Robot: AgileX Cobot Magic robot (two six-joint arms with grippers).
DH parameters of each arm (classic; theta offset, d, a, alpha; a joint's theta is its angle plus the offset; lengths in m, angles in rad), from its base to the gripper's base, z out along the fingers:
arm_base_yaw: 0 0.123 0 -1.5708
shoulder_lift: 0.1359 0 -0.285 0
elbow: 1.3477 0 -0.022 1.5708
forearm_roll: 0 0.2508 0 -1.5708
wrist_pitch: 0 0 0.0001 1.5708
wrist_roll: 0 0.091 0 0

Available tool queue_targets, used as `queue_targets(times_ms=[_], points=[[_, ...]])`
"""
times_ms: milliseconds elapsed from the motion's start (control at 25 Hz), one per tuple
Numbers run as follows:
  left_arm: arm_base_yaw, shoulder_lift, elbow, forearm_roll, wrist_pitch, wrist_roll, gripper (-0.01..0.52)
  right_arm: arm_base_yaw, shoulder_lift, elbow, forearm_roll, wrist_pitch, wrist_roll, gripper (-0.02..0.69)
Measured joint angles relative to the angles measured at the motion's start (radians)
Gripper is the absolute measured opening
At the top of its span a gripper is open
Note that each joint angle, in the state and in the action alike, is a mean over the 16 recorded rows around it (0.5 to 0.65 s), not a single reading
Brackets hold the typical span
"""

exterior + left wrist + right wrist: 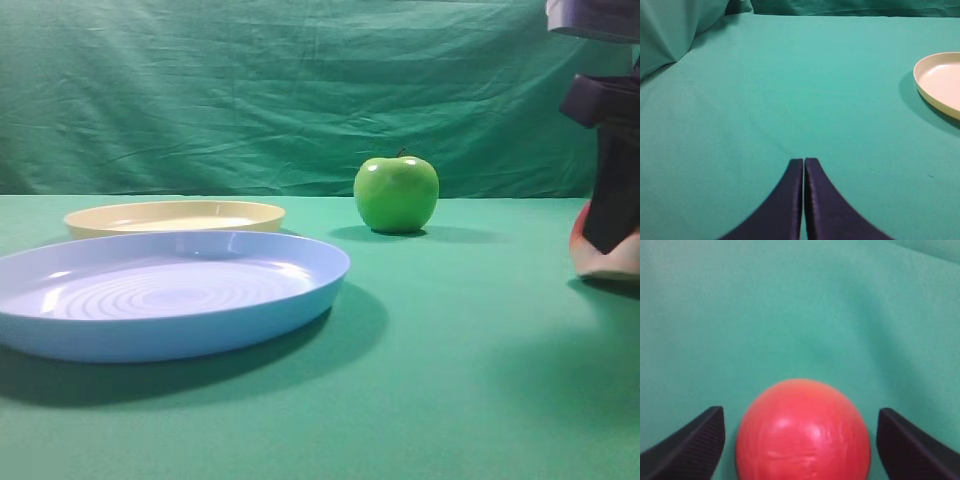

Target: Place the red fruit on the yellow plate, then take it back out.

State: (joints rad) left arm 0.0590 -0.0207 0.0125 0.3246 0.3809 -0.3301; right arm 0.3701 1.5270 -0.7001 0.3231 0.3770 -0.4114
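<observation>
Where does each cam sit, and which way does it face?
Exterior high: low at table level, facing the backdrop; blue plate, green apple, right gripper over the red fruit.
Left wrist: above the shut left gripper, looking along the cloth.
Right wrist: looking down between open fingers at the red fruit.
Exterior and left wrist share the yellow plate.

No text, label, brand, number or sign can be read in any of the three views. The plates, the fruits, the green cloth and the dark arm parts are all plain and unmarked.
</observation>
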Motion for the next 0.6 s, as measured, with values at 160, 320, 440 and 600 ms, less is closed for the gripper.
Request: queue_targets(times_ms=[160, 320, 440, 600], points=[[0.0, 0.0, 0.0, 0.0, 0.0, 0.0, 0.0, -0.005, -0.05, -0.04, -0.001, 0.052, 0.001, 0.571], [0.0, 0.0, 0.0, 0.0, 0.0, 0.0, 0.0, -0.012, -0.13, -0.093, -0.002, 0.125, 0.008, 0.545], [0.0, 0.0, 0.0, 0.0, 0.0, 0.0, 0.0, -0.018, -0.207, -0.133, -0.004, 0.187, 0.015, 0.495], [0.0, 0.0, 0.0, 0.0, 0.0, 0.0, 0.0, -0.025, -0.329, -0.174, -0.007, 0.273, 0.026, 0.372]])
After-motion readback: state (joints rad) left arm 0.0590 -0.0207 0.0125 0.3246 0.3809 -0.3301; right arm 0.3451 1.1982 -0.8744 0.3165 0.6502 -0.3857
